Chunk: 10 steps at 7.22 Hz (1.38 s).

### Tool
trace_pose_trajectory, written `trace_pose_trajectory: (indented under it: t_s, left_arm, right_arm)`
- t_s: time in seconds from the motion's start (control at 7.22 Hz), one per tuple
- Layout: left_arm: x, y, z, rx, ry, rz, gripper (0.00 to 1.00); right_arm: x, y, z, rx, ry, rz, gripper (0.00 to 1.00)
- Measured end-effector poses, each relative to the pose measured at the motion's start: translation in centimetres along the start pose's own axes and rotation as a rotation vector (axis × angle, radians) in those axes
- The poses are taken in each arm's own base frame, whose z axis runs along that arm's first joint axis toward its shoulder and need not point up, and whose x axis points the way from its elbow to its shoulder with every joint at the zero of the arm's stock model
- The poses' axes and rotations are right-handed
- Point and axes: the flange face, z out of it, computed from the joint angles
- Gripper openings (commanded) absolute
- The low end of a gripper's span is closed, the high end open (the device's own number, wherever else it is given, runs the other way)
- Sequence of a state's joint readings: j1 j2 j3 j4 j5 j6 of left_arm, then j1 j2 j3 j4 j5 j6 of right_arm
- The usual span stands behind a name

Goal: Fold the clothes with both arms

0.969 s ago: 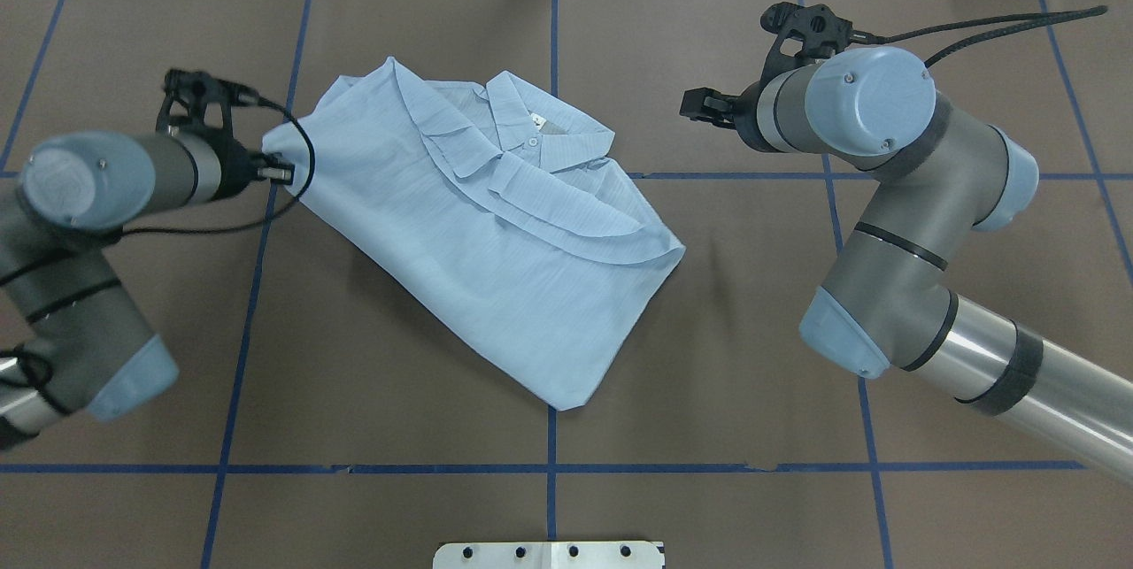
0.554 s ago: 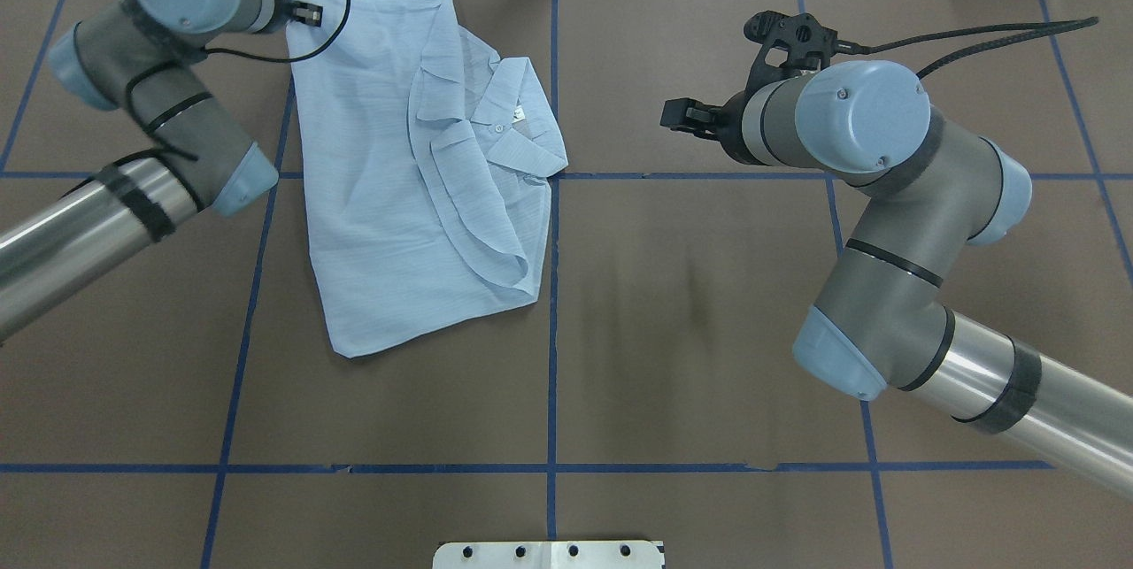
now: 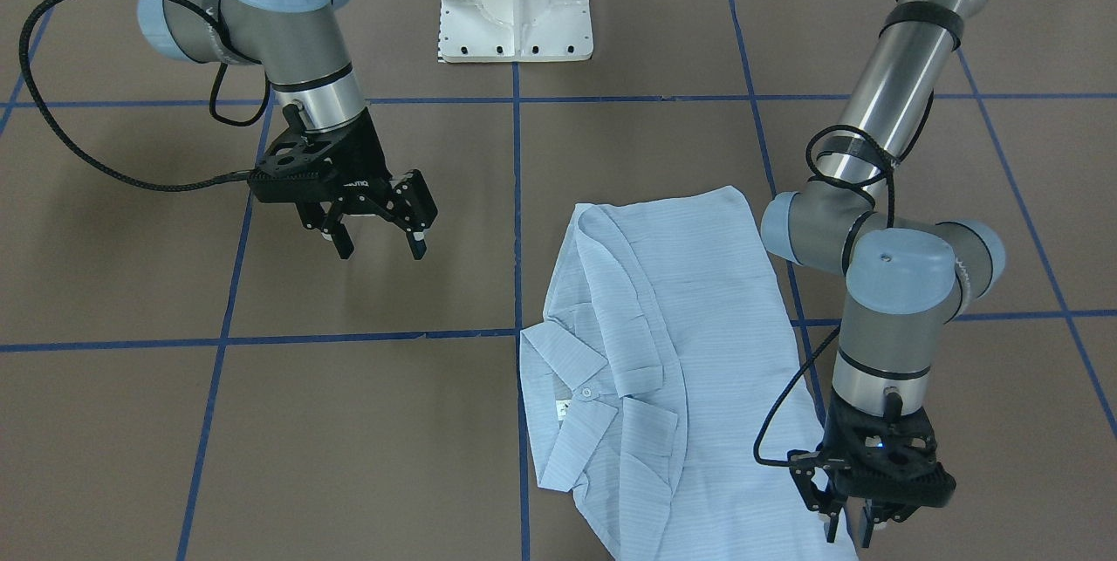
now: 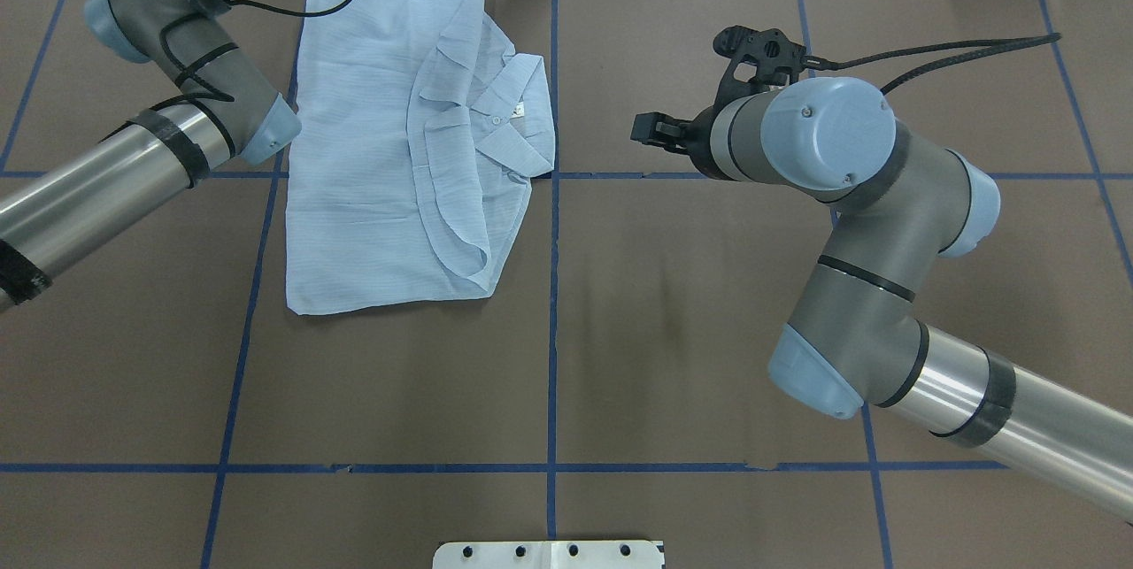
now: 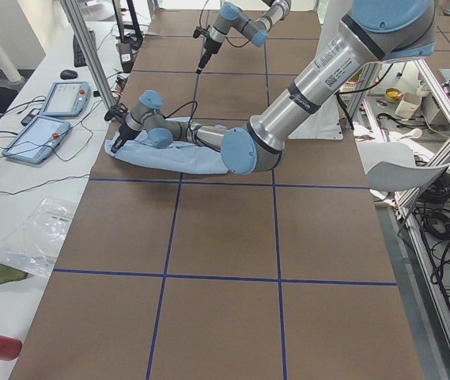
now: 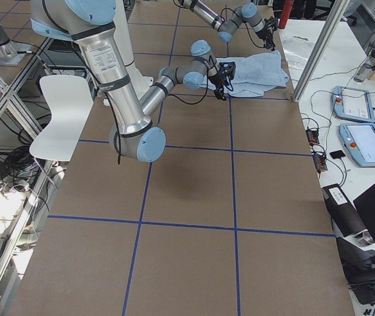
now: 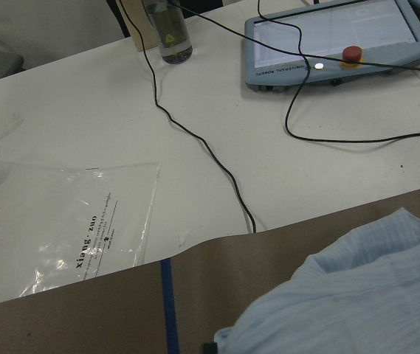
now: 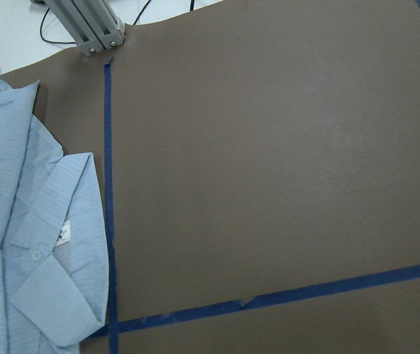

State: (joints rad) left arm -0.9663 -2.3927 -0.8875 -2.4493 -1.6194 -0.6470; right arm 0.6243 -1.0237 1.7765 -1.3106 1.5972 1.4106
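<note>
Shirt (image 4: pixel 372 188) dragged farther left, folded, pale-blue

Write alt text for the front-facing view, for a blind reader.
A folded pale-blue shirt lies on a brown table, one corner being let go by the left arm at lower right. The right arm holds its jaws open, clear of it.

Brown taped table (image 4: pixel 690 330) bears a folded shirt (image 4: pixel 372 171).

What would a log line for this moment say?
left claw: opening, letting go of corner of folded pale-blue striped button-up shirt | right claw: open, empty, above brown tabletop, apart from shirt
</note>
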Motion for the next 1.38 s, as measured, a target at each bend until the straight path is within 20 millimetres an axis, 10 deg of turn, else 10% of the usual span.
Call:
trace_pose_trajectory:
  t_s: [0.55, 0.83, 1.38]
  left_arm:
    - [-5.3, 5.4, -4.6, -0.021, 0.129, 0.066, 1.00]
    - [-12.5, 7.5, -6.8, -0.045, 0.138, 0.145, 1.00]
    - [-17.4, 10.9, -10.6, -0.056, 0.153, 0.158, 1.00]
  right_arm:
    - [-18.1, 0.6, 4.9, -0.004, 0.125, 0.077, 1.00]
    - [-25.3, 0.7, 7.8, -0.018, 0.208, 0.026, 1.00]
    - [-24.5, 3.3, 13.9, 0.053, 0.272, -0.055, 0.83]
